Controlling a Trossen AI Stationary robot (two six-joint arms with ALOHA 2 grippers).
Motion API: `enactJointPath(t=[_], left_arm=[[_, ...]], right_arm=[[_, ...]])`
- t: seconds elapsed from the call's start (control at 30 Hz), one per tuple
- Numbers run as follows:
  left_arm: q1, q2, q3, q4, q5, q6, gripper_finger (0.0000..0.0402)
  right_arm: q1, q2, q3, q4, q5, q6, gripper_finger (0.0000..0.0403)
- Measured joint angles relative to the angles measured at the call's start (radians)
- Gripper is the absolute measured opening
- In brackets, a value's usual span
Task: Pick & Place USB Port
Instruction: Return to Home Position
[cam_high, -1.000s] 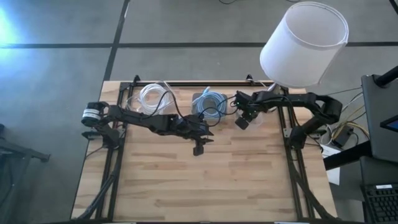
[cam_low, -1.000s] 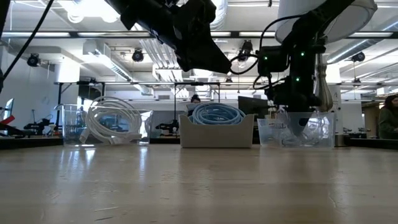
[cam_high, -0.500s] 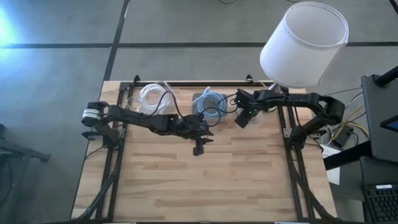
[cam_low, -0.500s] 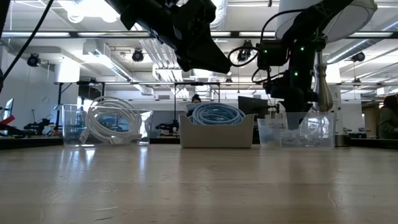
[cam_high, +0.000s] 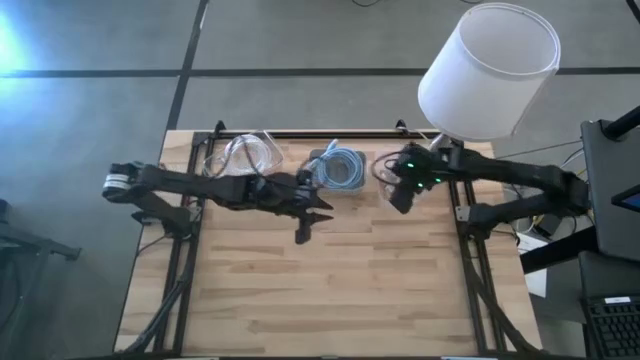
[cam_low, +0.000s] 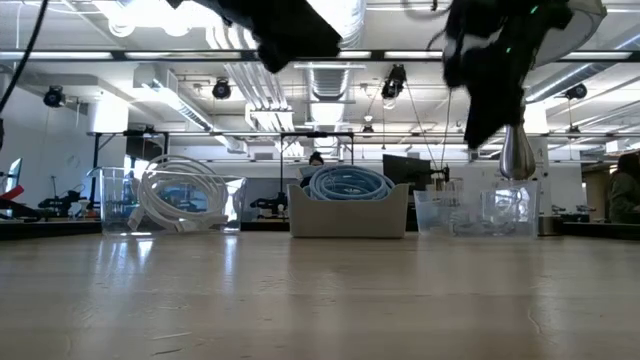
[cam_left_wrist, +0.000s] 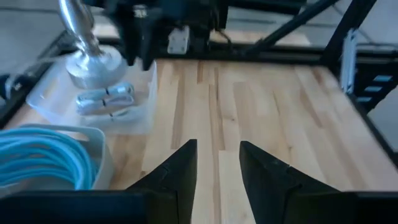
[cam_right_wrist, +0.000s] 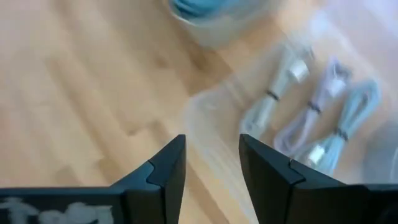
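Observation:
Several bundled USB cables (cam_right_wrist: 311, 118) lie in a clear tray (cam_high: 383, 172) at the table's far right; the left wrist view shows them too (cam_left_wrist: 107, 99). My right gripper (cam_right_wrist: 211, 140) hangs open above the tray's near edge (cam_high: 400, 197), with nothing between its fingers. My left gripper (cam_left_wrist: 217, 146) is open and empty over the bare wood near the table's middle (cam_high: 302, 233), beside a white box holding a blue cable coil (cam_high: 340, 168).
A clear container with a white cable coil (cam_high: 245, 155) stands at the far left. A lamp with a large white shade (cam_high: 490, 70) has its metal base (cam_left_wrist: 93, 62) behind the clear tray. The near half of the wooden table (cam_high: 330, 290) is bare.
My right gripper has risen from down in the clear tray to well above it, and its elbow has moved out to the right. My left gripper has gone up and a little toward the table's left edge.

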Motion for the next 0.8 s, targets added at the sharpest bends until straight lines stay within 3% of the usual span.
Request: enactJointPath(t=[0.1, 0.23, 0.4, 0.6, 0.8], left_arm=[[0.0, -0.098, -0.05, -0.004, -0.013, -0.001, 0.0124], [-0.001, -0.245, -0.153, 0.01, -0.087, 0.003, 0.0122], [-0.001, -0.413, -0.343, 0.188, -0.124, 0.03, 0.0122], [-0.001, -0.562, -0.577, 0.424, -0.204, 0.076, 0.0122], [-0.001, -0.678, -0.728, 0.525, -0.242, 0.08, 0.0122]], right_arm=[[0.068, -0.129, -0.012, 0.049, 0.0, -0.048, 0.0141], [0.149, -0.289, -0.074, 0.239, 0.004, -0.101, 0.0135], [0.219, -0.449, -0.203, 0.472, 0.004, -0.155, 0.0128], [0.231, -0.562, -0.363, 0.681, 0.005, -0.164, 0.0123], [0.231, -0.621, -0.49, 0.795, 0.005, -0.152, 0.0127]])
